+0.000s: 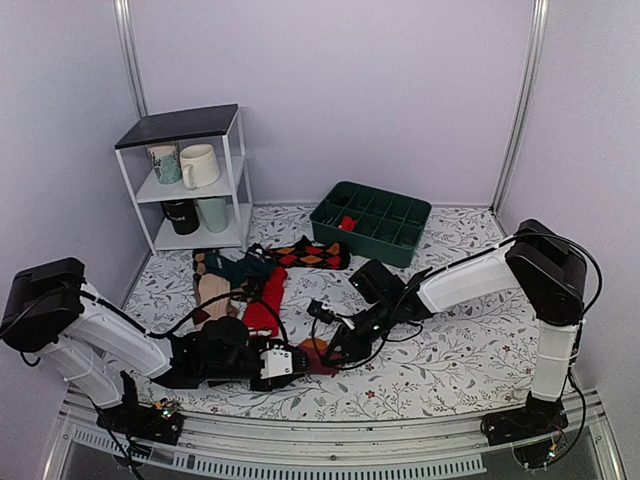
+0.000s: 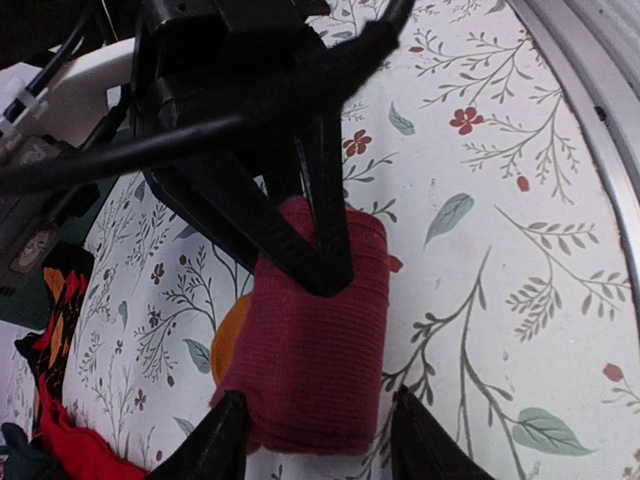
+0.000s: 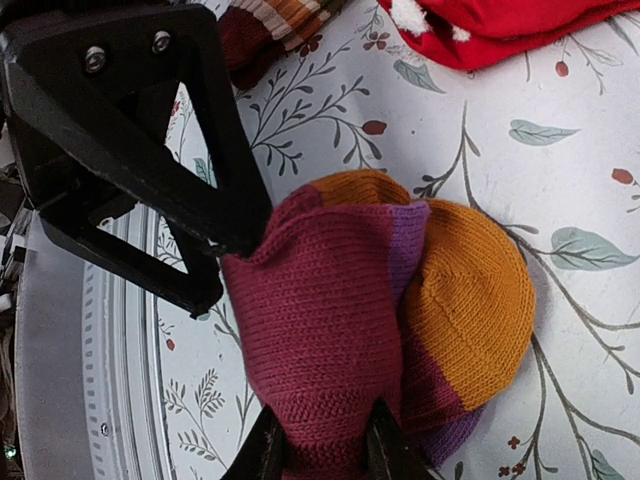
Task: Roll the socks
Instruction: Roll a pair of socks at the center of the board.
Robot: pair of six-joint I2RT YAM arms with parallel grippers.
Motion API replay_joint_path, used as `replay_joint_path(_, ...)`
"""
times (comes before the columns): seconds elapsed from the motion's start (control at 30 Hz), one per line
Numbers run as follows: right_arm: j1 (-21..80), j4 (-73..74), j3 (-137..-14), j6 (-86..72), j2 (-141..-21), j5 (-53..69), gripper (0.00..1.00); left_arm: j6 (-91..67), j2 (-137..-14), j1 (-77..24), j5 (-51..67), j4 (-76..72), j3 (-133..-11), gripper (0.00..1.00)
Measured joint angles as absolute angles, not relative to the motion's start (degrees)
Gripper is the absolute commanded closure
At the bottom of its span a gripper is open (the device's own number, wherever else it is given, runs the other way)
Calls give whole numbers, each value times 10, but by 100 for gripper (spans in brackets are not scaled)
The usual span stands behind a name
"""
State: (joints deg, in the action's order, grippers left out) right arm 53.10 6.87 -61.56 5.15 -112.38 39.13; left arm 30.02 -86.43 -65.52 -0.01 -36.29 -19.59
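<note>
From above, a flowered cloth (image 1: 470, 350) is covering the table and plain lilac walls (image 1: 380, 90) are closing it in at the back and both sides. A white shelf (image 1: 180, 125) is standing in the far left corner with mugs on it. A black mug (image 1: 180, 215) there is carrying writing too small to read. A green tray (image 1: 330, 215) is sitting at the back, just right of centre. A sock pile (image 1: 250, 285) is lying left of centre. The left gripper (image 1: 305, 360) and right gripper (image 1: 330, 350) are meeting over the maroon roll (image 1: 320, 360) near the front rail (image 1: 330, 440). Bare cloth is lying open to the right of them.

In the left wrist view, the left gripper (image 2: 320, 430) is holding its fingers (image 2: 225, 445) spread to either side of the maroon roll's (image 2: 320, 360) near end. I cannot tell whether they are pressing it. The right gripper (image 2: 320, 275) is pinching the roll's far end. The rail (image 2: 600, 110) is curving past at the upper right. A red sock (image 2: 70, 445) and an argyle sock (image 2: 55, 290) are lying at the left.

In the right wrist view, the right gripper (image 3: 325, 445) is squeezing the maroon knit (image 3: 320, 330). An orange toe (image 3: 470, 300) is bulging beside it, and the left gripper (image 3: 228, 268) is touching the roll's edge. The rail (image 3: 60, 350) is running along the left. The red sock (image 3: 500, 25) and a striped sock (image 3: 280, 20) are lying along the top.
</note>
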Motion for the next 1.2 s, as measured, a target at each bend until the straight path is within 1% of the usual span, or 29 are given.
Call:
replay_joint_path(0.4, 525, 91, -631, 52, -1134, 407, 87, 332, -930, -656, -24, -404, -214, 46)
replay_joint_path(0.47, 524, 92, -632, 52, -1136, 412, 87, 332, -940, -657, -29, -409, -218, 48)
replay_joint_path(0.53, 523, 93, -634, 52, -1138, 414, 87, 331, -947, -658, -34, -414, -220, 56)
replay_joint_path(0.57, 523, 93, -634, 52, -1138, 415, 86, 331, -952, -658, -36, -417, -222, 62)
replay_joint_path(0.63, 522, 94, -634, 52, -1139, 418, 86, 329, -959, -659, -39, -419, -227, 77)
replay_joint_path(0.77, 516, 103, -634, 52, -1140, 426, 86, 321, -969, -661, -39, -416, -237, 97)
replay_joint_path(0.8, 515, 105, -634, 52, -1140, 428, 86, 319, -970, -661, -39, -415, -239, 100)
replay_joint_path(0.87, 512, 110, -634, 52, -1140, 432, 86, 312, -973, -661, -37, -413, -245, 100)
replay_joint_path(0.9, 511, 114, -635, 52, -1140, 432, 84, 309, -975, -661, -37, -413, -246, 100)
replay_joint_path(1.0, 509, 121, -637, 52, -1140, 433, 70, 293, -976, -661, -35, -397, -256, 100)
replay_joint_path(1.07, 510, 122, -637, 53, -1138, 429, 64, 281, -975, -661, -34, -386, -262, 100)
replay_joint_path(1.13, 510, 115, -633, 50, -1133, 419, 55, 262, -975, -660, -31, -374, -270, 100)
replay_joint_path(1.2, 511, 100, -620, 47, -1122, 397, 50, 242, -975, -660, -26, -362, -278, 100)
